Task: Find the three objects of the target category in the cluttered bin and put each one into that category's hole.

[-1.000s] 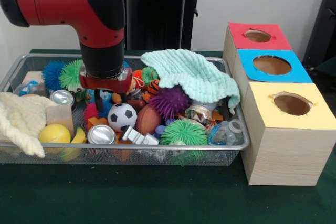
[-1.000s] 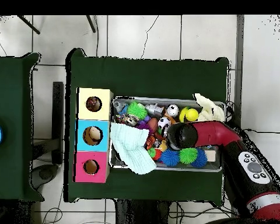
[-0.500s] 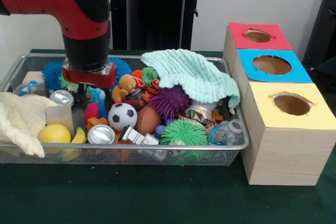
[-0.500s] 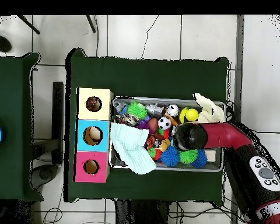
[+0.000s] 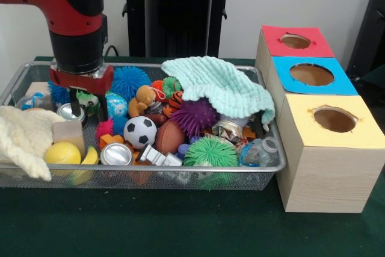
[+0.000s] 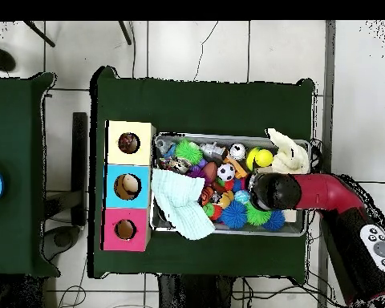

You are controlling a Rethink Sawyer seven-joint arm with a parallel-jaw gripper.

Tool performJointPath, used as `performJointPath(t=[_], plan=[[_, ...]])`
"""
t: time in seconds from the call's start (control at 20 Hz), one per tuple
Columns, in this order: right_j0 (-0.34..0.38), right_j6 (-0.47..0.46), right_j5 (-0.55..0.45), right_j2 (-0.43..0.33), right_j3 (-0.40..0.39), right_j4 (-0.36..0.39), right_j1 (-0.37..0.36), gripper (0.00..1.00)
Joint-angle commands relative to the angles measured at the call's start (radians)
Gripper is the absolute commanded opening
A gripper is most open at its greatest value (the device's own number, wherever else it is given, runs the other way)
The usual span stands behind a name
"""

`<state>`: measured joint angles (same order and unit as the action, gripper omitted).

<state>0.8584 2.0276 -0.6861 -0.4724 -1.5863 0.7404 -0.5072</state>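
Note:
The silver wire-mesh bin (image 5: 180,169) holds a heap of toys: a soccer ball (image 5: 139,132), a purple spiky ball (image 5: 194,116), a green spiky ball (image 5: 210,150), a blue spiky ball (image 5: 129,80), two cans (image 5: 116,154), a yellow ball (image 5: 62,153) and a small teddy (image 5: 143,99). My gripper (image 5: 88,104) is open over the bin's left part, its fingers (image 5: 103,109) hanging on either side of a small green spiky toy (image 5: 89,97). In the overhead view the arm's wrist (image 6: 274,191) hides the gripper above the bin (image 6: 228,234).
Three wooden boxes with round holes stand right of the bin: red top (image 5: 295,41), blue top (image 5: 313,75), yellow top (image 5: 334,119). A mint cloth (image 5: 219,85) drapes the bin's back right. A cream cloth (image 5: 24,136) hangs over its left front.
The arm has moved left along the bin in the front view, uncovering the teddy and the blue spiky ball. The gripper stays open and empty.

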Motion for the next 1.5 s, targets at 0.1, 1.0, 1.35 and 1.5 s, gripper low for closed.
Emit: performJointPath(t=[0.1, 1.0, 1.35, 1.5], plan=[[0.022, -0.197, 0.082, 0.008, -0.124, 0.119, 0.005, 1.00], [0.027, -0.149, 0.121, 0.039, -0.240, 0.184, -0.030, 1.00], [0.024, -0.171, 0.085, 0.035, -0.221, 0.177, 0.007, 1.00], [0.011, -0.138, 0.098, 0.052, -0.245, 0.183, -0.003, 1.00]])
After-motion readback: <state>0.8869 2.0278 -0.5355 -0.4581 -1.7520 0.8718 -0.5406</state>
